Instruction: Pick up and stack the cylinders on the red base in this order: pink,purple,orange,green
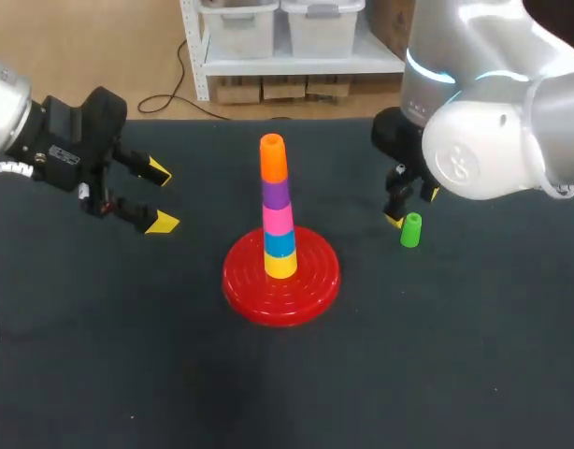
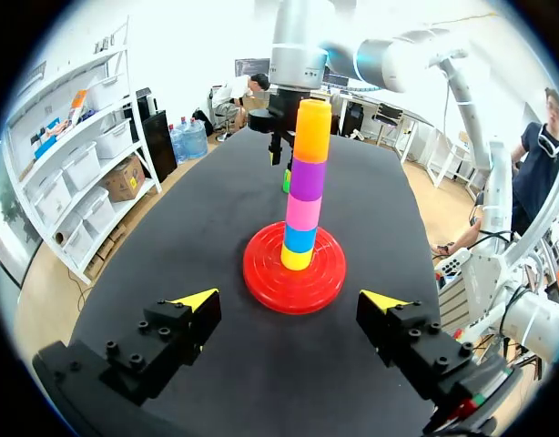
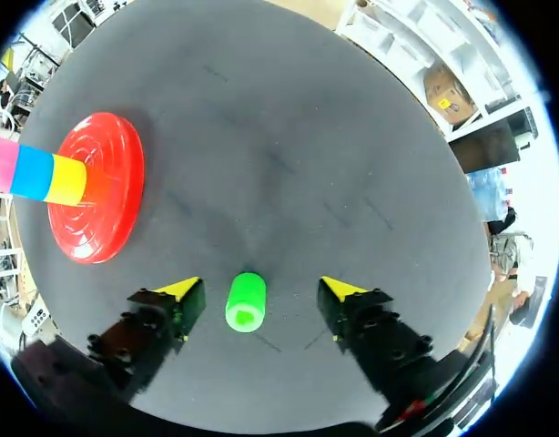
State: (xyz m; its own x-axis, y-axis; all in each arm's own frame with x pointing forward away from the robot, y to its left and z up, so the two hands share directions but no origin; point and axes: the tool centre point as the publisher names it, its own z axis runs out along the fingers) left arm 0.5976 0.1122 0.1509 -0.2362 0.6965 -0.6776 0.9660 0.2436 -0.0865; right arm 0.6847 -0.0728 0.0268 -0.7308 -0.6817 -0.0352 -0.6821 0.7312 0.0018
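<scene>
- Stack progress from the head view: the red base (image 1: 306,290) sits mid-surface (image 1: 128,374), carrying a yellow cylinder (image 1: 280,266), blue cylinder (image 1: 279,243), then the pink cylinder (image 1: 278,218), purple cylinder (image 1: 276,193) and orange cylinder (image 1: 273,157) on top. So three of the four named pieces look done and in the right order.
- Same view: the green cylinder (image 1: 411,230) stands upright on the surface, off to the robot's right of the base and well apart from it. The right gripper (image 1: 413,206) hangs right over it, mostly hidden by its own arm. The left gripper (image 1: 161,196) is parked out on the other side, fingers spread, nothing in it.
- Left wrist view: the left gripper's fingers stand wide apart and empty, with the whole tower straight ahead. The orange piece is on top and looks seated fairly straight.
- Right wrist view: the green one sits between the right gripper's fingers, which are apart with a gap on each side, so no grip yet. The base and the bottom of the stack are off to one side.
- Bottom line, just a guess from the layout: only green is left. It needs closing on, lifting and dropping over the orange.
</scene>
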